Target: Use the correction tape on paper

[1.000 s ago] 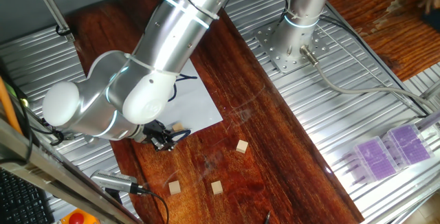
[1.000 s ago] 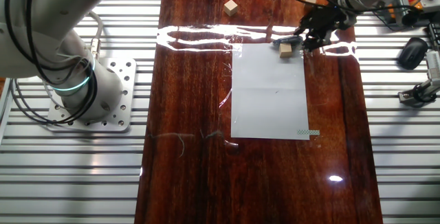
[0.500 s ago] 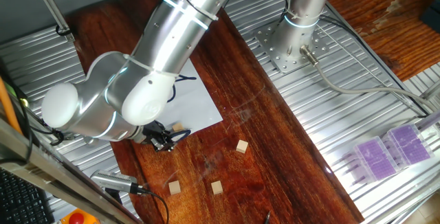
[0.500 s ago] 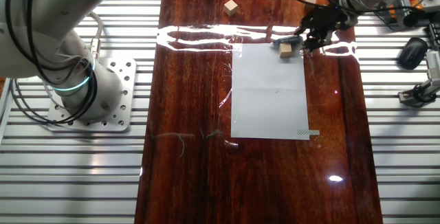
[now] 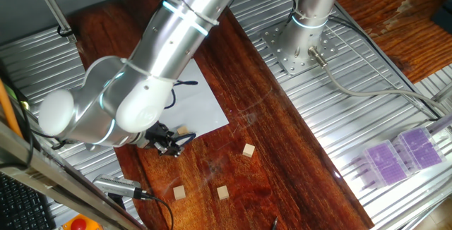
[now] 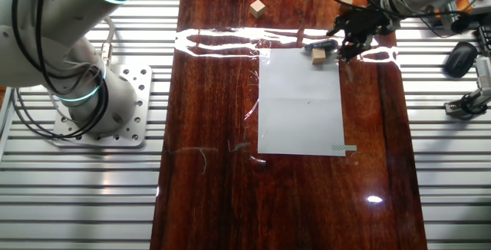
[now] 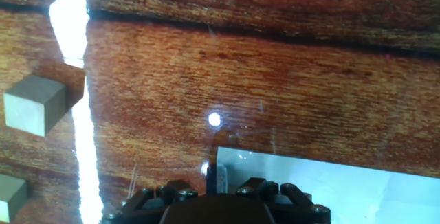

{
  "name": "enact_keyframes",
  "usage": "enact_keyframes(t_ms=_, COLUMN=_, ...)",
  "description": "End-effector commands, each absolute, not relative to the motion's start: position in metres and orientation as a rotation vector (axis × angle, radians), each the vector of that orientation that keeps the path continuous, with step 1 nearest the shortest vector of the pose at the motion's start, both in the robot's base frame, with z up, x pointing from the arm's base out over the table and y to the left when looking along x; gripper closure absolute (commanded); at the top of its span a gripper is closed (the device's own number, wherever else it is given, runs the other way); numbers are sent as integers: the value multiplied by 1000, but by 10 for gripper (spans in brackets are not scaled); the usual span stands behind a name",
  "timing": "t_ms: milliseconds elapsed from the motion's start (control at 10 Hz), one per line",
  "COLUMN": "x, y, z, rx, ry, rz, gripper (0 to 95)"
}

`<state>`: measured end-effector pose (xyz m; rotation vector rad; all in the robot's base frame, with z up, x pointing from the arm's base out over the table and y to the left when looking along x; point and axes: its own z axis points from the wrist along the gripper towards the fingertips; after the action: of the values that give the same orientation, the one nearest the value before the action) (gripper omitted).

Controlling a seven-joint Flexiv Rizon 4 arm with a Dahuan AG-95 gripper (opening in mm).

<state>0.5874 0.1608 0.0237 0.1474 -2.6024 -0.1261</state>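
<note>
The white paper [image 6: 299, 100] lies flat on the dark wooden table [image 6: 215, 127]. My gripper [image 6: 347, 43] hangs low at the sheet's far right corner. The correction tape [image 6: 317, 47], dark blue with a pale centre, sticks out from the gripper along the paper's far edge, next to a wooden cube [image 6: 319, 57]. In the hand view a narrow dark blue piece of the correction tape [image 7: 218, 174] stands edge-on between the jaws, just over the paper [image 7: 330, 183] corner. The gripper [image 7: 218, 183] looks shut on it. From the other side the gripper [image 5: 171, 145] is partly hidden under the arm.
Loose wooden cubes lie on the table beyond the paper: one [image 5: 248, 150], another [image 5: 222, 192], a third [image 5: 179, 192]. Two cubes [image 7: 34, 104] show at the left of the hand view. Ribbed metal panels [image 6: 445, 166] flank the table, and the arm base [image 6: 107, 104] is bolted at one side.
The arm's elbow and forearm have shifted slightly. The gripper, the correction tape and the paper stay where they were.
</note>
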Motion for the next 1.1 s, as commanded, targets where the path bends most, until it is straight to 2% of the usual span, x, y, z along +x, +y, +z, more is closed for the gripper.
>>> enact_keyframes(t_ms=100, x=583, y=160, z=24, rx=151, ry=-2605, rz=-129, gripper=380)
enact_keyframes(t_ms=300, x=580, y=160, z=26, rx=155, ry=-2608, rz=-130, gripper=380)
enact_keyframes(t_ms=400, x=579, y=160, z=26, rx=156, ry=-2609, rz=-130, gripper=570)
enact_keyframes(t_ms=1100, x=577, y=160, z=26, rx=154, ry=-2634, rz=-129, gripper=570)
